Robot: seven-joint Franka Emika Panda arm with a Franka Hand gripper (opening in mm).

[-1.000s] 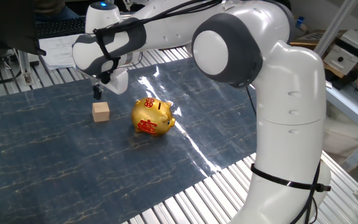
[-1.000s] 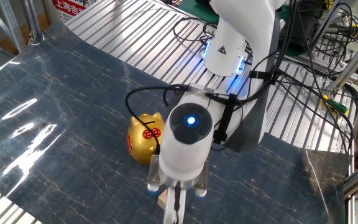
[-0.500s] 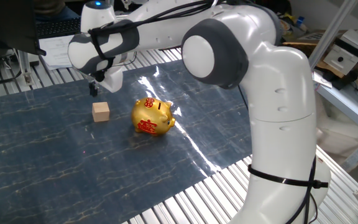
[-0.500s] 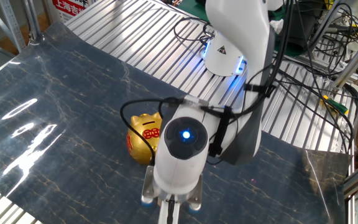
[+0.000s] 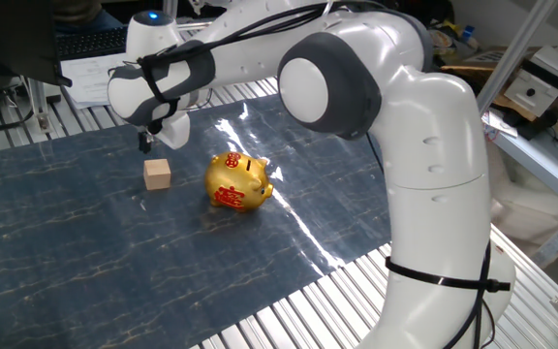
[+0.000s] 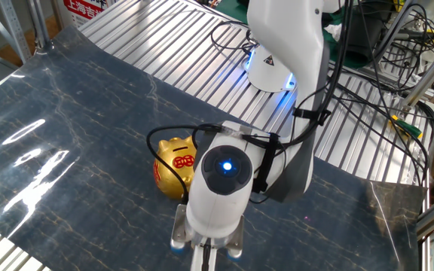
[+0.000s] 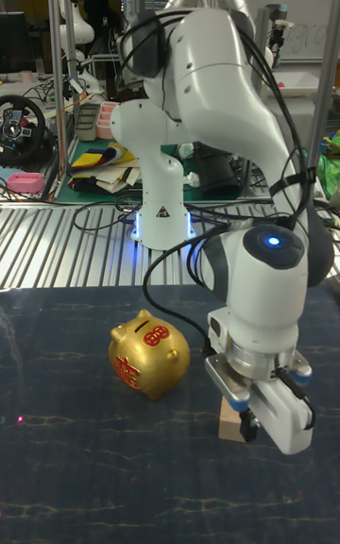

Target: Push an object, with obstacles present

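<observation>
The object, a small tan wooden cube [image 5: 157, 173], rests on the dark marbled mat [image 5: 85, 252], left of the gold piggy bank [image 5: 239, 180]. My gripper [image 5: 146, 142] hovers just behind and above the cube, not touching it, its dark fingers pressed together with nothing between them. In the tall fixed view the cube [image 7: 228, 420] peeks out from behind the gripper [image 7: 249, 428], right of the piggy bank [image 7: 149, 352]. The other fixed view shows the piggy bank [image 6: 173, 167]; my gripper [image 6: 206, 260] and wrist hide the cube there.
The mat lies on a ribbed metal tabletop [image 5: 308, 301]. Papers and a keyboard [image 5: 90, 58] sit beyond the mat's far edge. Cables [image 6: 368, 90] trail around the arm's base [image 6: 273, 71].
My gripper has moved a little toward the mat's far edge and come down. The cube and piggy bank have not moved.
</observation>
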